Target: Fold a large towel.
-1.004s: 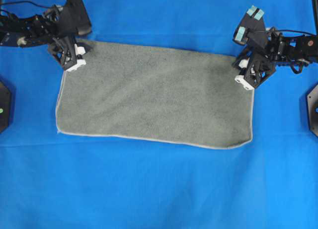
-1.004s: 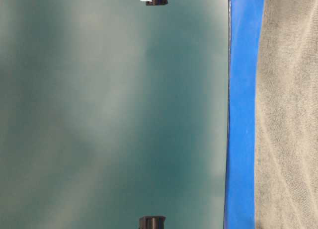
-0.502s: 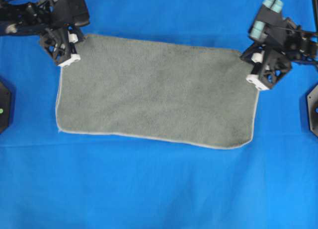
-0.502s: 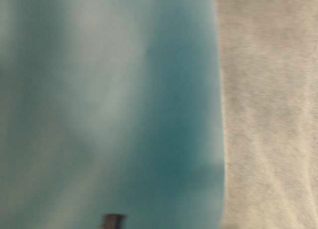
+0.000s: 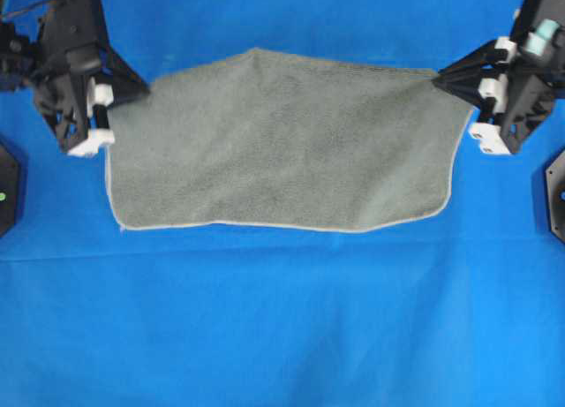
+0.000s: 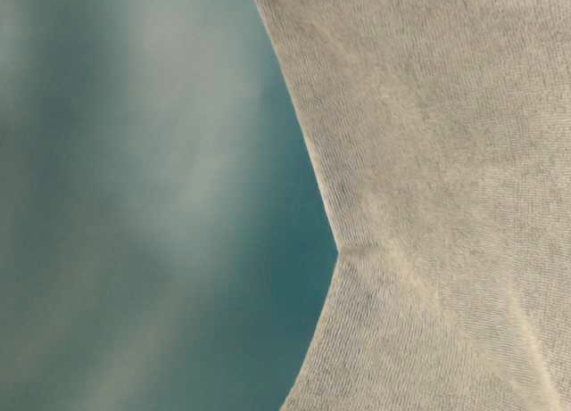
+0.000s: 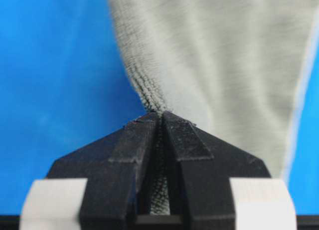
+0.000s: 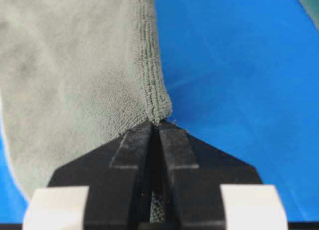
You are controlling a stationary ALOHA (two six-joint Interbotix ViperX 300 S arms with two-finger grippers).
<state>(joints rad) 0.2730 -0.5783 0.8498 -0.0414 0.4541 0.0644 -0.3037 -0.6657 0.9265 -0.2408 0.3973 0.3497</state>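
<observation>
From my seat, the nearest thing in the overhead view was the bare blue sheet covering the surface, then the pale hem of the towel, which lay or hung just above it. Farther back the cloth rose to its two far corners. The left tool was clamped on one corner and the right tool on the other; both wrist views showed terry pinched between closed jaws. The far edge peaked in the middle rather than running straight between the grips.

My worry was slip: each tool held only a small bite of floppy cloth, so a quick or uneven sweep forward could pull a corner free or lay the fold crooked.

I counted one towel, two tools, one sheet.
</observation>
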